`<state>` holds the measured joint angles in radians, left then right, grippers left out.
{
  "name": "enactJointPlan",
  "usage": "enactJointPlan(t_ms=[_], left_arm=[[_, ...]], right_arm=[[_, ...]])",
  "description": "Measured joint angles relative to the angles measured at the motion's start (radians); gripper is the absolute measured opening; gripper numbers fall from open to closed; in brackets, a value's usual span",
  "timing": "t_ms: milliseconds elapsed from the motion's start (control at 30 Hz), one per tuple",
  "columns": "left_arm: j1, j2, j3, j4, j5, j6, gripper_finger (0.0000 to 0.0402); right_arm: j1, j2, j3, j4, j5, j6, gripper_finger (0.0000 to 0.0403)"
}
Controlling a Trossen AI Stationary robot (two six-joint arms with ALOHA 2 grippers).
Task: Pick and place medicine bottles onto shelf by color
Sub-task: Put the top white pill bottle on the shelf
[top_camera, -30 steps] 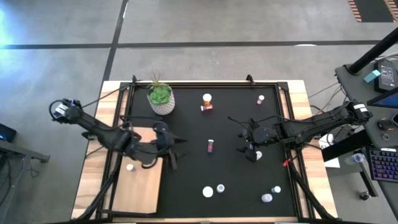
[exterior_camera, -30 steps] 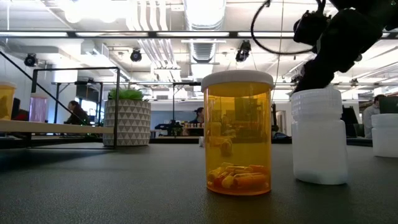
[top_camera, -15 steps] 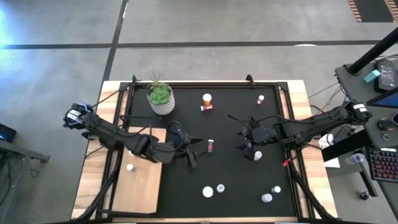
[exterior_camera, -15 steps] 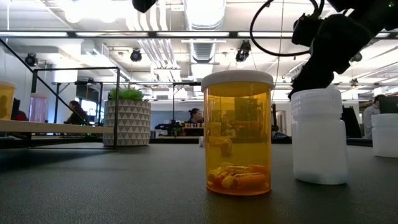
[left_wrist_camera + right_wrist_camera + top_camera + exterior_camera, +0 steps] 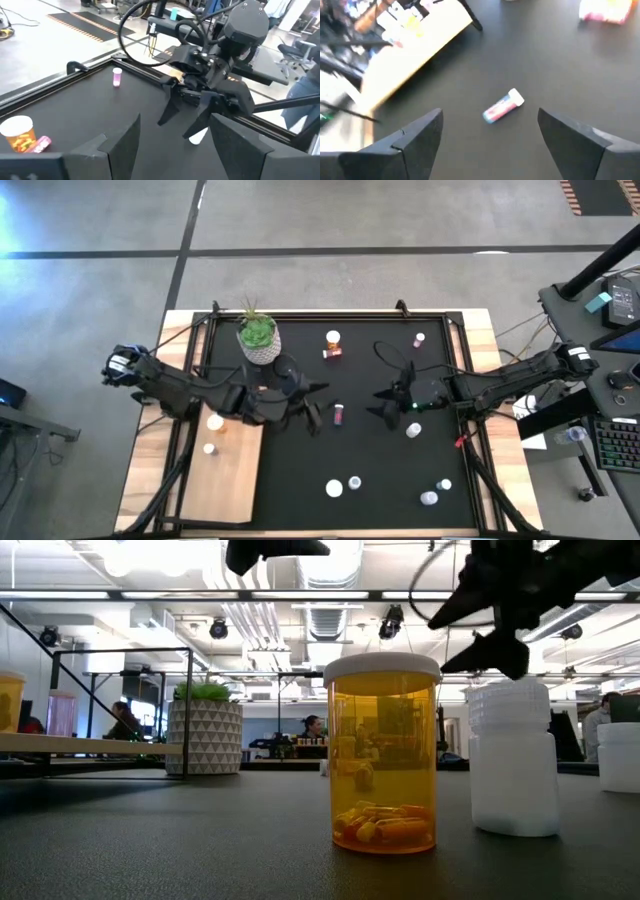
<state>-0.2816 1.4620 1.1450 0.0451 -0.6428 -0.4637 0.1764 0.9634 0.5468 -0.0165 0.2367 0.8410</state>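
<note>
Now, starting at your left, the pale plywood shelf board (image 5: 225, 470) carries an orange bottle (image 5: 214, 422) and a small white-capped bottle (image 5: 209, 448). Your left claw (image 5: 318, 418) hangs open and empty over the black mat (image 5: 370, 470), just beside the pink white-capped pill bottle (image 5: 339, 414) lying on its side. Your right claw (image 5: 384, 404) faces it from the other side, also spread wide and empty, a white bottle (image 5: 414, 430) near it.

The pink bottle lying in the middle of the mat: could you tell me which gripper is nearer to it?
Left. The left gripper hovers just beside the pink bottle; the right gripper is farther off on its other side.
</note>
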Motion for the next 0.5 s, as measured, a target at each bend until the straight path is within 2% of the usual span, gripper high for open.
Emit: enactJointPlan(t_ms=[67, 233, 300, 367, 500], left_arm=[[0.007, 0.0, 0.0, -0.001, 0.011, 0.0, 0.0224], [0.01, 0.0, 0.0, -0.001, 0.038, 0.0, 0.0224], [0.009, 0.0, 0.0, -0.001, 0.061, 0.0, 0.0224], [0.009, 0.0, 0.0, -0.001, 0.068, 0.0, 0.0224], [0.009, 0.0, 0.0, -0.001, 0.07, 0.0, 0.0224]], right_arm=[[-0.007, 0.0, 0.0, 0.0, -0.046, 0.055, 0.0315], [-0.039, -0.019, 0.0, -0.014, -0.257, 0.12, 0.0311], [-0.042, -0.035, 0.001, -0.047, -0.293, 0.145, 0.0305], [-0.042, -0.045, 0.028, -0.166, -0.297, 0.154, 0.0299], [-0.042, -0.03, 0.174, -0.572, -0.27, 0.094, 0.0292]])
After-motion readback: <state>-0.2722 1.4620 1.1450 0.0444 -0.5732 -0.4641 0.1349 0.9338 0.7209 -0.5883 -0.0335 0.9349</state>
